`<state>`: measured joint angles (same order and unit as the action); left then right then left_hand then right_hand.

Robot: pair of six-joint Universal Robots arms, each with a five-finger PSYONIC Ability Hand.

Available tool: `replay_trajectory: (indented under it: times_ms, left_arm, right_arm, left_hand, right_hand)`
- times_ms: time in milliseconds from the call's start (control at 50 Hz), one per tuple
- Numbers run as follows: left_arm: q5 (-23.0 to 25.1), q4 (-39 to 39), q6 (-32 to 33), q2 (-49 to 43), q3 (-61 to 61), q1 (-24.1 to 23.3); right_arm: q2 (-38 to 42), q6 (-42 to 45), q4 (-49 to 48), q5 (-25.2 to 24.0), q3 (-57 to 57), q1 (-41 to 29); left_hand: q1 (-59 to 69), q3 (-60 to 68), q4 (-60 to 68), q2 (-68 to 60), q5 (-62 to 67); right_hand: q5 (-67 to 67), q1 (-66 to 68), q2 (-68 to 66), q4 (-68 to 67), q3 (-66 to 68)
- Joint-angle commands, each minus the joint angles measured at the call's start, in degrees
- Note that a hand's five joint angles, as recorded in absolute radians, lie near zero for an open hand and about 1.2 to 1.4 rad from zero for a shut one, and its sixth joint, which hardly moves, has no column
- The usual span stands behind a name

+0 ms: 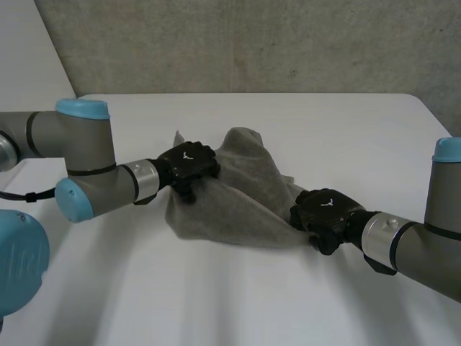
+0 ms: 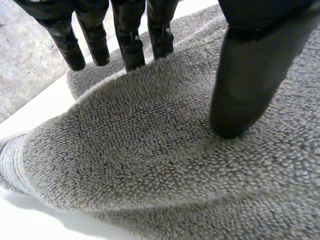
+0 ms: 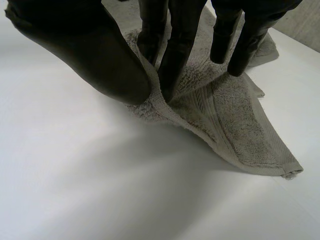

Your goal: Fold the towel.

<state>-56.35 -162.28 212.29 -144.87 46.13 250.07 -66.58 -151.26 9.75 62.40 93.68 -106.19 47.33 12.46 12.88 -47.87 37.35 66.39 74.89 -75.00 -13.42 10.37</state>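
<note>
the left arm [image 1: 101, 189] reaches in level from the side, and the left hand [image 1: 189, 164] sits on the towel's [image 1: 245, 194] near-left edge. seen from its wrist, the fingers [image 2: 130, 45] run straight down behind a raised hump of cloth while the thumb [image 2: 245, 85] presses into the hump's front, so the hand is clamped on the towel. the right arm [image 1: 410, 241] comes in low from the opposite side. the right hand [image 1: 328, 210] is at the towel's right edge, which it pinches between thumb and straight fingers, lifted a little off the bench [image 1: 238, 295]. the towel is grey terry, rumpled, in the middle of the white bench, rising to a soft peak between the two hands. one free corner [image 3: 287, 170] lies flat on the bench just past the right fingertips.
</note>
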Motion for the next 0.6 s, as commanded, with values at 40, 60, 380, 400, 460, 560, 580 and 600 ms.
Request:
replay_trajectory:
  times_ms: [40,60,380,400,460,560,580,600]
  left_arm:
    - [-0.08,5.13,4.43,3.71,3.34,1.12]
    - [-0.43,5.92,6.36,4.76,4.75,1.65]
    - [-3.15,6.28,11.13,16.81,20.84,6.04]
    - [-3.15,6.28,11.13,16.82,20.85,6.05]
    - [-3.15,5.66,10.16,17.17,22.08,6.22]
    - [-3.15,1.28,6.31,16.82,23.04,5.61]
    - [-3.15,1.27,6.29,16.82,23.04,5.61]
    - [-3.15,-0.3,4.72,16.82,23.13,5.52]
  right_arm:
    - [-0.04,0.0,0.09,0.0,0.27,-0.25]
    - [-0.04,0.0,0.09,0.0,0.27,-0.25]
    - [-0.92,0.0,0.27,0.0,1.42,-0.6]
    - [-0.92,0.0,0.27,0.0,1.42,-0.6]
    - [-1.01,0.0,0.27,0.0,1.59,-0.78]
    - [-1.01,-0.09,0.18,-0.09,1.68,-0.95]
    - [-0.92,-0.09,0.18,-0.09,1.68,-0.95]
    - [-0.92,-0.09,0.18,-0.09,1.77,-1.04]
  left_hand:
    - [10.31,-2.46,-2.88,-9.77,10.29]
    - [10.32,-2.46,-2.88,-9.78,10.3]
    - [13.18,-2.46,-2.88,-12.64,13.16]
    - [13.18,-2.46,-2.88,-12.64,13.16]
    - [13.01,-2.46,-2.88,-12.47,12.99]
    - [12.17,-2.46,-2.88,-11.64,12.15]
    - [12.17,-2.46,-2.88,-11.63,12.15]
    - [11.67,-2.46,-2.88,-11.13,11.65]
  right_hand:
    - [3.61,5.11,-5.0,3.42,-0.37]
    - [3.61,5.11,-5.0,3.42,-0.37]
    - [3.61,5.11,-5.0,3.42,-0.37]
    - [3.61,5.11,-5.0,3.42,-0.37]
    - [3.61,5.11,-5.0,3.42,-0.37]
    - [3.61,5.11,-5.0,3.42,-0.37]
    - [3.61,5.11,-5.0,3.42,-0.37]
    - [3.61,5.11,-5.0,3.42,-0.37]
